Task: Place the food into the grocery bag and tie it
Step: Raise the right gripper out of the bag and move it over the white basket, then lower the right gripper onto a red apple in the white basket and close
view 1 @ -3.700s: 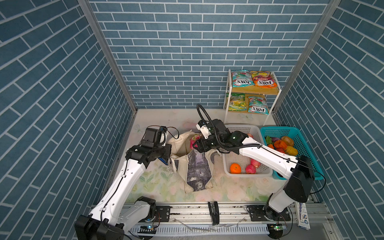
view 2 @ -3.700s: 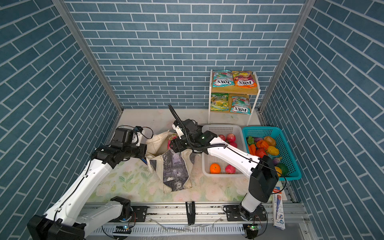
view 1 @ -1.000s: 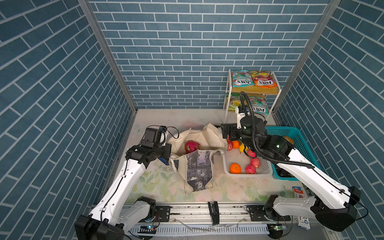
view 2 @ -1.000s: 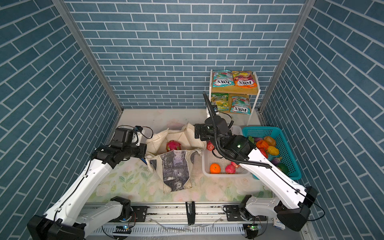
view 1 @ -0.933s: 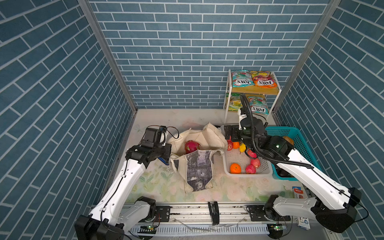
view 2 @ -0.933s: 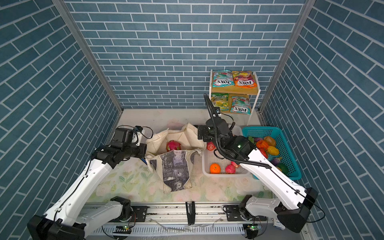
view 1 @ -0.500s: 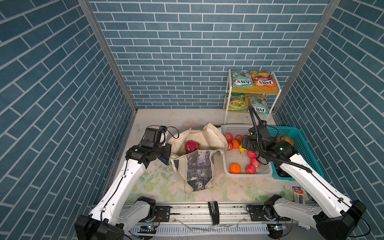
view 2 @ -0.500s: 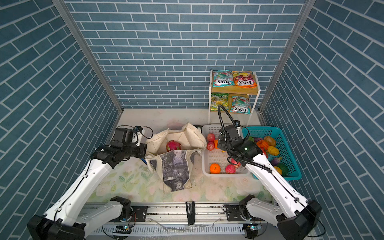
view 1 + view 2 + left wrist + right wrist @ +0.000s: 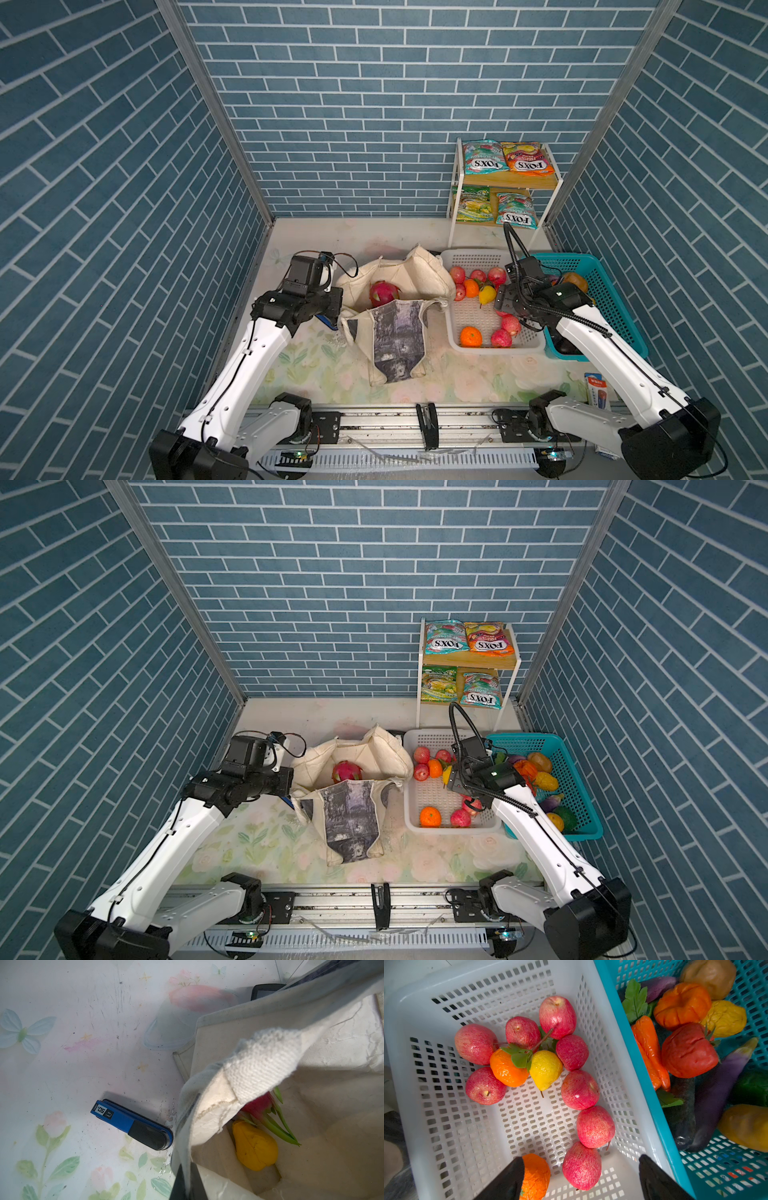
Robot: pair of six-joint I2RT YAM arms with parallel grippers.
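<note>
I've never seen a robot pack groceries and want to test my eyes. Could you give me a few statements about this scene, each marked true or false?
A pink dragon fruit lies inside the grocery bag. True.
The right gripper is holding an orange. False: its jaws stand open above the white basket, gripping nothing.
The left gripper is shut on the bag's rim. True.
The candy packets are already in the bag. False: four lie on the shelf.
The blue stapler is inside the bag. False: it lies on the table beside it.
</note>
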